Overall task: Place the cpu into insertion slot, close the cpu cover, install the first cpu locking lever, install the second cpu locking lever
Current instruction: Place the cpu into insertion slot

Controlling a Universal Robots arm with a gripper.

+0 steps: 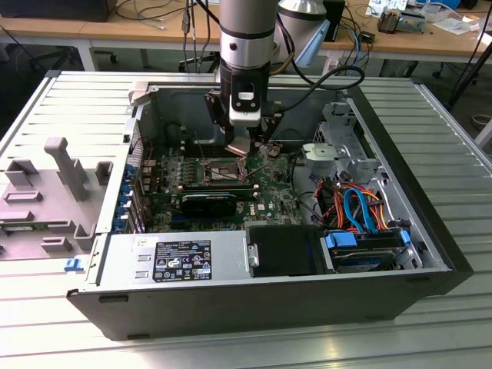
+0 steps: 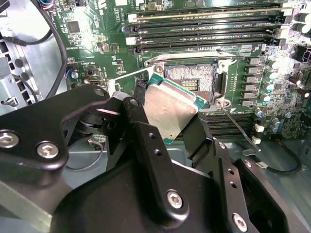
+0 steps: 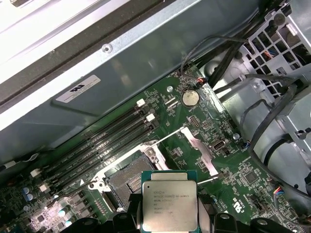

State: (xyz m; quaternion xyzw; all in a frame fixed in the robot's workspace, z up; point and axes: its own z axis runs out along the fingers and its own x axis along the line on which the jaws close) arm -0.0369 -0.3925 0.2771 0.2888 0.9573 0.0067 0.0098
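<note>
could go wrong in a few ways from here. might land crooked in the slot (image 2: 197,81), because of the tilt of the chip (image 2: 170,109) in the second wrist view, with one corner lower than the rest. could then bend the tiny pins in the slot, or sit on the rim and not drop in. might also slip out of the grip, held by just two thin edges. could bump the cover (image 3: 200,151), standing open right beside the slot, or snag the thin wire lever (image 2: 237,125) close by. would go badly too with the chip turned the wrong way round; cannot tell the right way from here.

now the end effector (image 1: 244,147): clenched on the chip, one black finger (image 2: 150,145) on each of two facing edges, only as wide apart as the chip. touches nothing else, as far as can be seen. hangs inside the open computer case (image 1: 231,307) on the bench (image 1: 69,92), low over the green board (image 2: 97,29).

as for the chip: up in the air, dull grey side facing the wrist cameras, close over one side of the slot, not yet in it by the look of things. slot bare, cover up, lever undone.
</note>
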